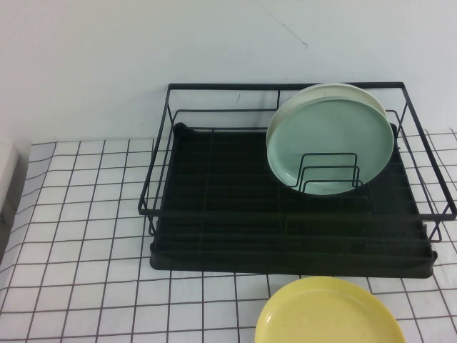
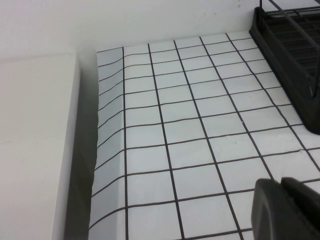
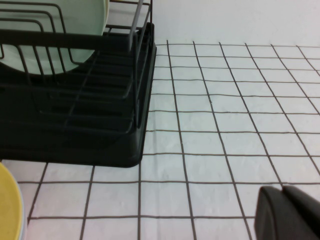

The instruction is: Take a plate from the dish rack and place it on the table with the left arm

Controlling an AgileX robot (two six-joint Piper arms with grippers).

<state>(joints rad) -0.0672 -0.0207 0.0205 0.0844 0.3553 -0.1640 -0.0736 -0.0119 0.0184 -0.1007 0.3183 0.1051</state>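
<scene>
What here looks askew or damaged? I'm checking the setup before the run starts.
Nothing stands out. The green plate leans in the rack before a cream plate; a yellow plate lies flat on the table. Both grippers hang above it.

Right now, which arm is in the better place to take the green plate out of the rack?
Probably right. The green plate stands at the rack's right end, and the right tool views it there. The left tool is over the table, left of the rack.
</scene>
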